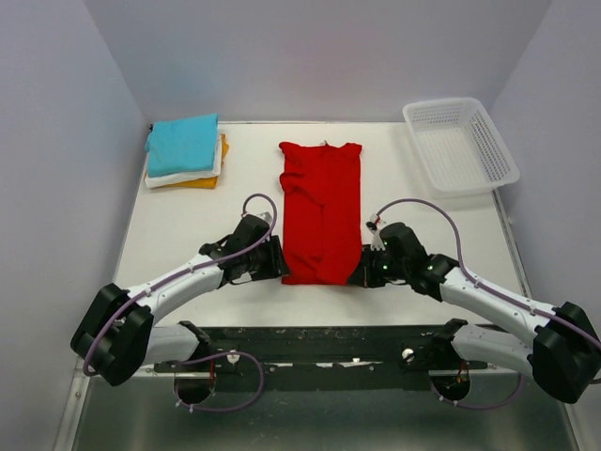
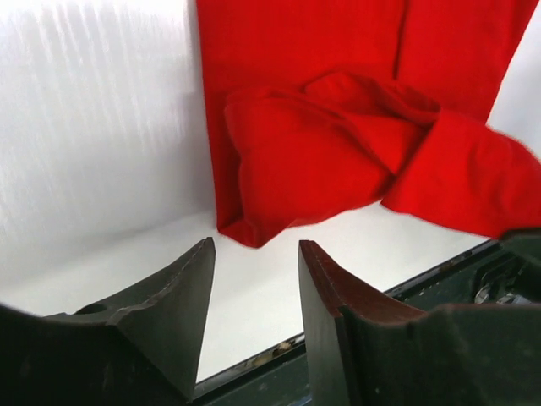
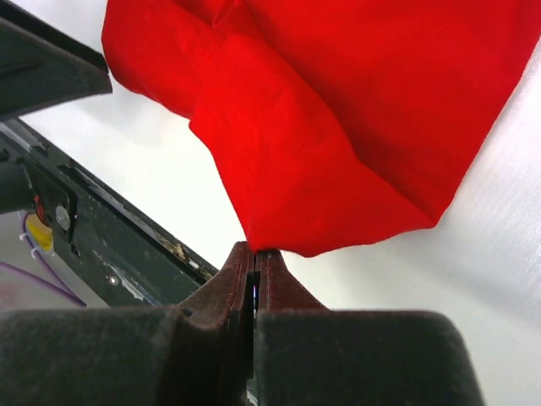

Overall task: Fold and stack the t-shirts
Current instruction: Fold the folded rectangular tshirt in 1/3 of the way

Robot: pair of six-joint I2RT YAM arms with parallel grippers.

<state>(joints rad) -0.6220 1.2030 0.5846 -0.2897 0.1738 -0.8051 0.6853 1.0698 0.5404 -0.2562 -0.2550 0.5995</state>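
A bright red t-shirt (image 1: pixel 320 211) lies folded into a long strip in the middle of the white table (image 1: pixel 178 225), collar at the far end. My left gripper (image 1: pixel 273 260) stands open just off its near left corner; in the left wrist view (image 2: pixel 257 245) only bare table shows between the fingers, and the rumpled red hem (image 2: pixel 304 161) lies beyond them. My right gripper (image 1: pixel 365 270) is shut at the near right corner, its tips (image 3: pixel 256 251) pinching the tip of the red cloth (image 3: pixel 338 127). Folded turquoise (image 1: pixel 183 144), white (image 1: pixel 184 177) and orange-yellow (image 1: pixel 208 182) t-shirts are stacked at the back left.
A white plastic lattice basket (image 1: pixel 460 146) stands at the back right corner. The table's dark front rail (image 1: pixel 319 338) runs just on the near side of both grippers. Grey walls close in the left, right and far sides.
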